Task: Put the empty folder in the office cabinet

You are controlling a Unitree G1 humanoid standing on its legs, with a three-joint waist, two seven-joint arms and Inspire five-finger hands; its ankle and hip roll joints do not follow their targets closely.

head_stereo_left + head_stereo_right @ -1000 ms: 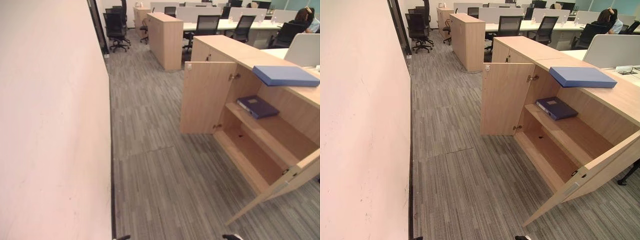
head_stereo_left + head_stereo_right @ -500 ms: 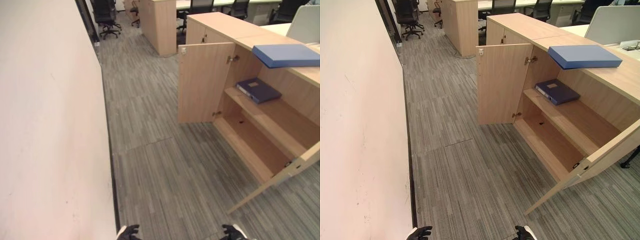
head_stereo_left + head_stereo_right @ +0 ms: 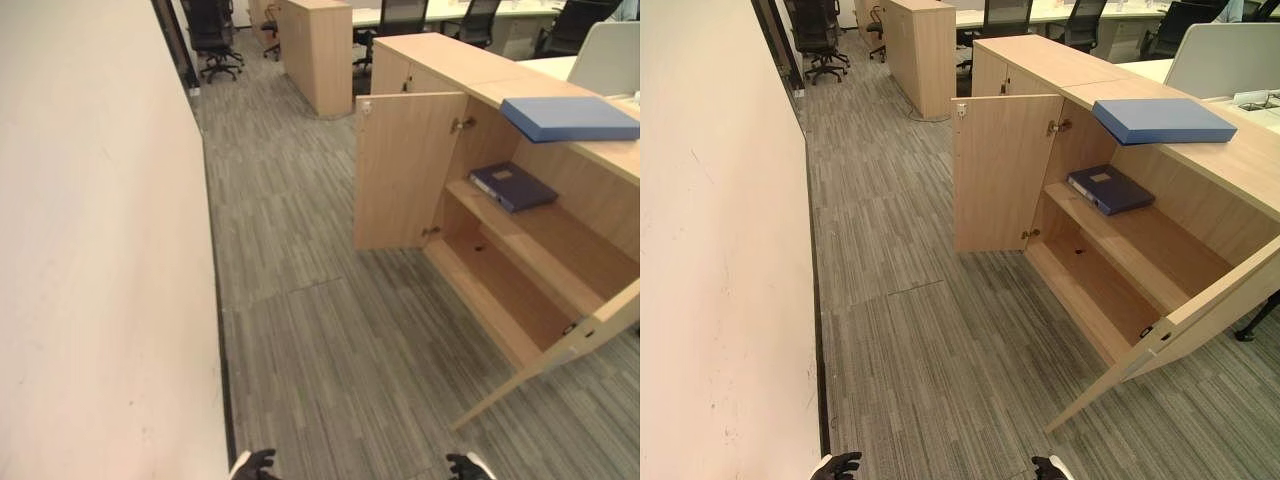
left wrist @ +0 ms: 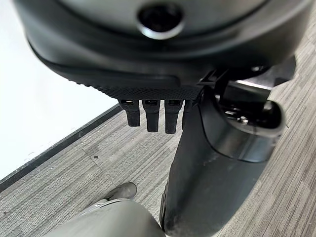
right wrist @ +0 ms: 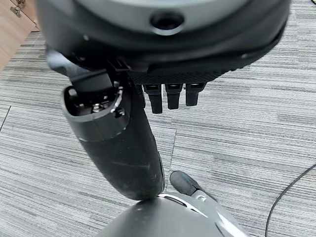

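Cam up slightly; folder [image 3: 1163, 120] far from hand [image 3: 836, 466].

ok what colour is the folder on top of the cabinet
Light blue. The folder lies flat on the cabinet top, clearest in the right eye view.

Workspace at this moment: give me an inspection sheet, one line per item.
Surface: grey striped carpet.
Job's things: light blue folder on top of the open cabinet; dark blue binder on its upper shelf.
Clutter: nothing seen.
Hands: left hand and right hand low over the carpet, fingers straight, holding nothing.
Cables: thin black cable on the carpet.
Surroundings: pale wall to the left; office chairs and desks behind.
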